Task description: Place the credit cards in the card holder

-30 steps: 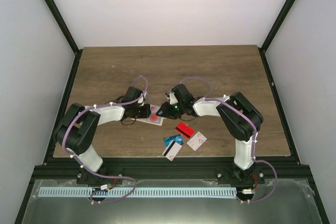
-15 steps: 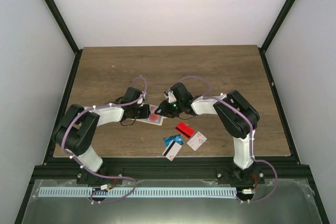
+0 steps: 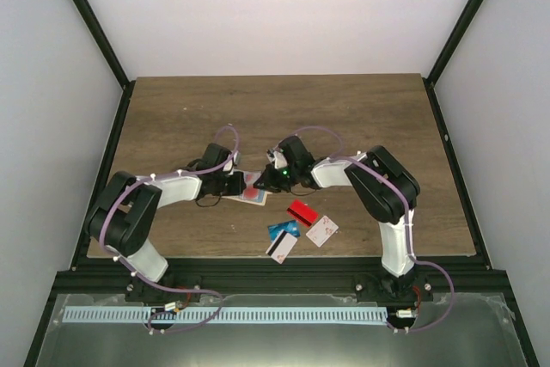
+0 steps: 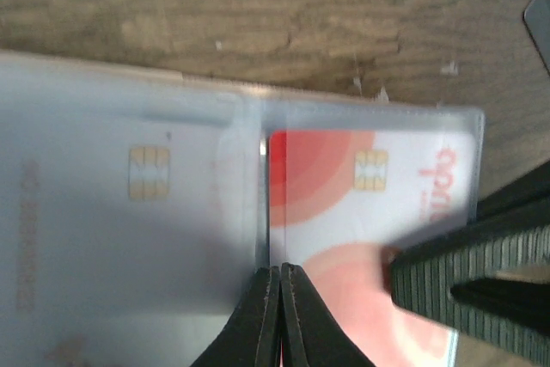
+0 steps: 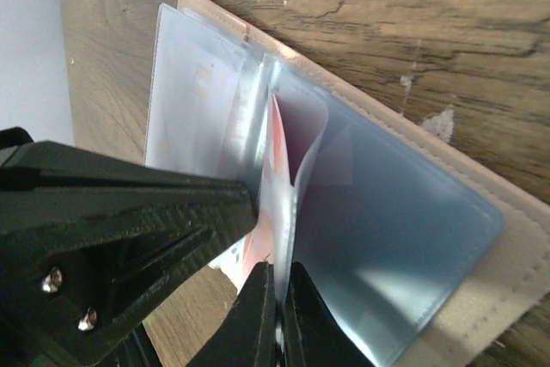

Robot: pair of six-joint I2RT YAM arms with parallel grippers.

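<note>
The card holder (image 3: 252,188) is seen lying open and flat on the worktop (image 3: 344,118), its long axis stretched left to right between the arms. The left gripper (image 4: 277,315) is clamped tight on its clear sleeves by the spine. The right gripper (image 5: 275,315) is pinched closed on one floppy leaf, with the red-dot card (image 4: 344,212) housed inside, apparently crosswise. Cards are judged light, stiff and slick, best taken by an edge.

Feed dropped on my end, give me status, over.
Both shut: left gripper, right gripper, pinching card holder sleeves. One red-dot card in a sleeve. Four loose cards nearby, nothing blocking.
</note>
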